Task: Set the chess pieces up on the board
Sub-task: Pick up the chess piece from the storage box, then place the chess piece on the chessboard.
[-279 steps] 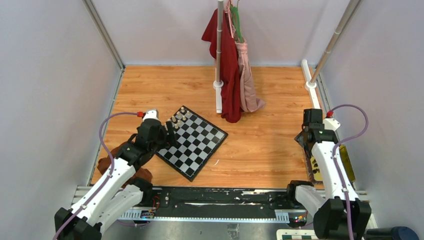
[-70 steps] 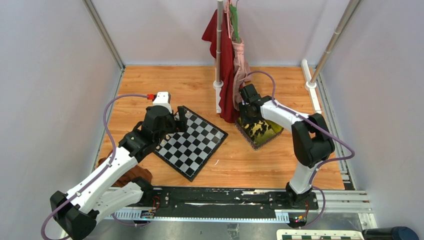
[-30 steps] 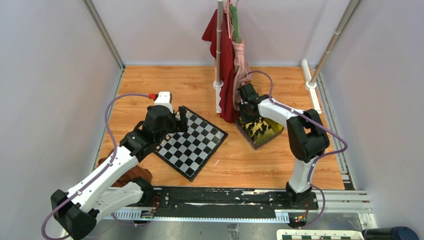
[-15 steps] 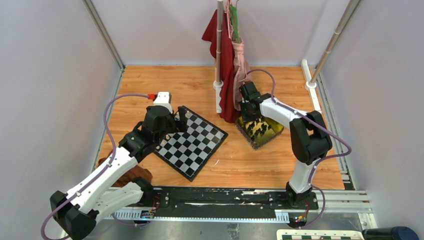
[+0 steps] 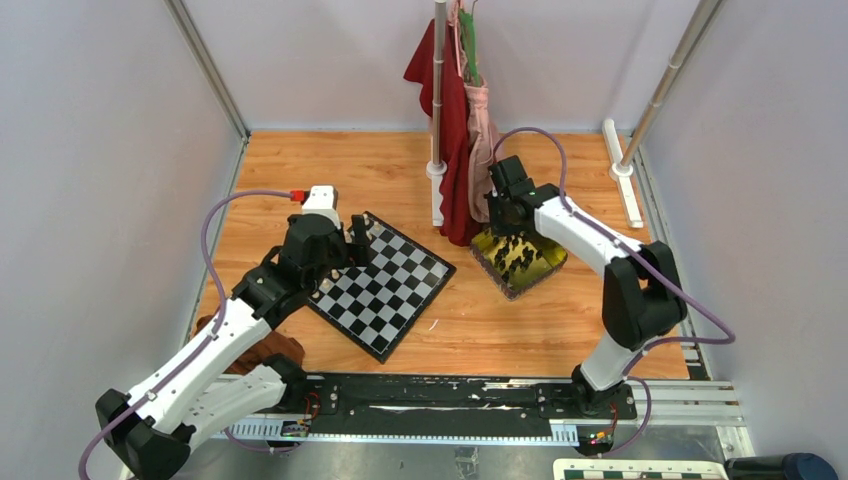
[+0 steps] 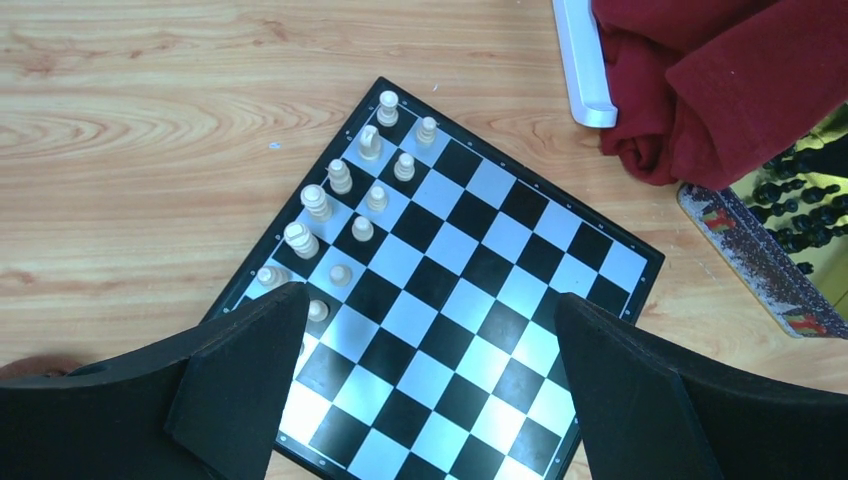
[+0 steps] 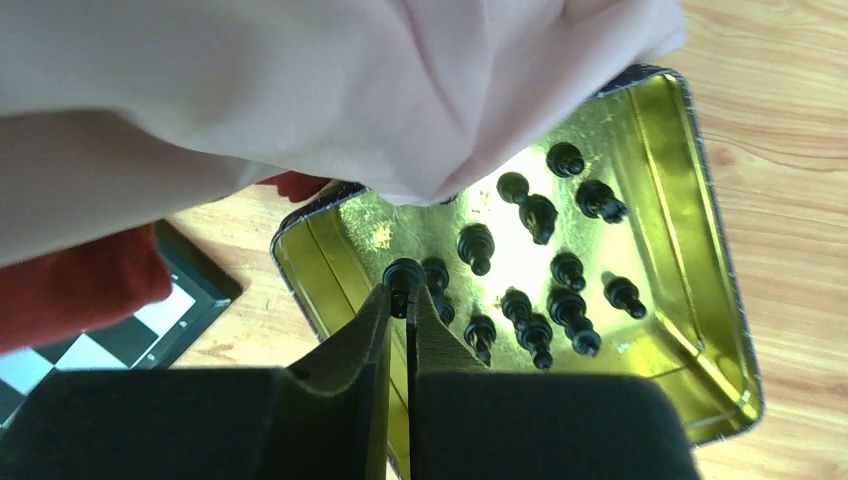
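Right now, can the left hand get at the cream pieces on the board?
Probably yes. The left hand hangs open high above the board, and the cream pieces stand in clear view beneath it, nothing in between.

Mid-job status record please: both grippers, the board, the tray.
Left gripper: open, empty, above the board
Right gripper: shut on a black piece, above the gold tray
Board: cream pieces in two rows along one edge; no black ones seen on it
Tray: loose black pieces inside
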Controlling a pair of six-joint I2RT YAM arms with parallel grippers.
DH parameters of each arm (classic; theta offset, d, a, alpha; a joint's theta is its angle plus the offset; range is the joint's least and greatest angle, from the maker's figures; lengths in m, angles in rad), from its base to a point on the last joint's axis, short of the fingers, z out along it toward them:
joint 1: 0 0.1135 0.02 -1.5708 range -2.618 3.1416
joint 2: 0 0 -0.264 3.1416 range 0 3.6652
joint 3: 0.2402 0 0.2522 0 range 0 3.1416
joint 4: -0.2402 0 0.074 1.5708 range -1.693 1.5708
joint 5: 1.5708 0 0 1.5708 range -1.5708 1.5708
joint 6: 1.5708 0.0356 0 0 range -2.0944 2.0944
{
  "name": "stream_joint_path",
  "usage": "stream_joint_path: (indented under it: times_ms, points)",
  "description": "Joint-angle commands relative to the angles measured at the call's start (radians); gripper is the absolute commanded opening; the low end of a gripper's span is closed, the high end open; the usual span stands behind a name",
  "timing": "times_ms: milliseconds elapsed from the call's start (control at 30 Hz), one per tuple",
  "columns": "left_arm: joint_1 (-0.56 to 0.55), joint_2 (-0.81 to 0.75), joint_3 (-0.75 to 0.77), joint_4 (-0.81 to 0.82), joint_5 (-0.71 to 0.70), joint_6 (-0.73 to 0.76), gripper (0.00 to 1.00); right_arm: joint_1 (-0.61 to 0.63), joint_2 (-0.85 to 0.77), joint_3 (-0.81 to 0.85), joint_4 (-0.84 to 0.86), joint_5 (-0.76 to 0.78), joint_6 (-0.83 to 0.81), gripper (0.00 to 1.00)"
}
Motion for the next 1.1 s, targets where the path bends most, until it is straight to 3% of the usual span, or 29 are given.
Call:
stream_joint_path:
  times_ms: [0, 433, 767, 1067]
  points:
    - [-0.009, -0.032, 0.011, -0.024, -0.021, -0.014, 1.0, 0.016, -0.095, -0.038, -0.058, 0.041, 0.009, 0.0]
    - [-0.009, -0.088, 0.004, -0.071, -0.043, -0.029, 1.0, 0.24, -0.21, -0.058, -0.139, 0.12, 0.036, 0.0]
    - [-0.009, -0.122, 0.02, -0.107, -0.058, -0.023, 1.0, 0.397, -0.063, 0.08, -0.159, 0.133, 0.048, 0.0]
    - [-0.009, -0.135, 0.017, -0.122, -0.053, -0.026, 1.0, 0.415, 0.11, 0.22, -0.153, 0.103, 0.006, 0.0]
